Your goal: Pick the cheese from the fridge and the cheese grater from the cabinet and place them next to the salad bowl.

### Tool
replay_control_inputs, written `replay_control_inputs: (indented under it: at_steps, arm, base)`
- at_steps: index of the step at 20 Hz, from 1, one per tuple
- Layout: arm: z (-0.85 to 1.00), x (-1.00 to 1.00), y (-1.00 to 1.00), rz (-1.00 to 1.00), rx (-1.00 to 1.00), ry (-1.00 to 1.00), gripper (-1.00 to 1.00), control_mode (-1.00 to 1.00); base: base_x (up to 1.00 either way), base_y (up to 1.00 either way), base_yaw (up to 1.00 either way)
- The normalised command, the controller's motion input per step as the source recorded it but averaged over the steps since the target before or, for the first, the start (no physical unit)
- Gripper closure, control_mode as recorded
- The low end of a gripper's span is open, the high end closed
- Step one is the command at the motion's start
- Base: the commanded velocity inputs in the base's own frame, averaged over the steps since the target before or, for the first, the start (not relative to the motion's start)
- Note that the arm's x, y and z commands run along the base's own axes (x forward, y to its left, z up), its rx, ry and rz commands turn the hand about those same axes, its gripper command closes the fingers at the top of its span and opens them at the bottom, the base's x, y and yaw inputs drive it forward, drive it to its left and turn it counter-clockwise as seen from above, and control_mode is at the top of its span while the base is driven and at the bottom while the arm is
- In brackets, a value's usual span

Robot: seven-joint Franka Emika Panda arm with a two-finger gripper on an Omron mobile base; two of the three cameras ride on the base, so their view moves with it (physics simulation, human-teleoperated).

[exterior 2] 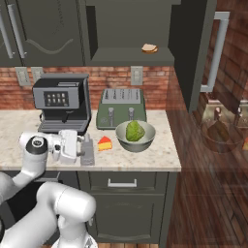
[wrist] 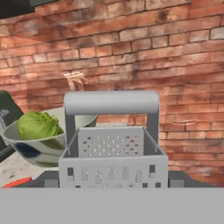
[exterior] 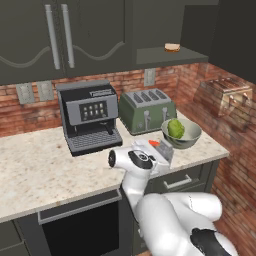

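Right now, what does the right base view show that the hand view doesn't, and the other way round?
Right base view's own: the coffee machine and a bread piece on the shelf. Hand view's own: the punched holes of the cheese grater, close up. Shared: the cheese grater, the salad bowl, the cheese and the green toaster.

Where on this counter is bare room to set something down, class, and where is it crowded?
Free: the wide stretch of counter left of the coffee machine, and the strip along the front edge before it. Crowded: the right end, where the toaster, bowl, cheese and the grater at the tool sit close together.
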Motion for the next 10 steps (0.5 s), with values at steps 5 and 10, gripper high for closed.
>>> replay_control_inputs:
  at_steps: [5,10]
  arm:
    - [0.0,0.31,0.02,0.0,0.0,0.03,1.0,-1.0]
    - [-0.16,0.15,0.0,0.0,0.0,0.0,1.0,-1.0]
  base:
    - [0.0,0.0,0.0]
    - [0.0,0.0,0.0]
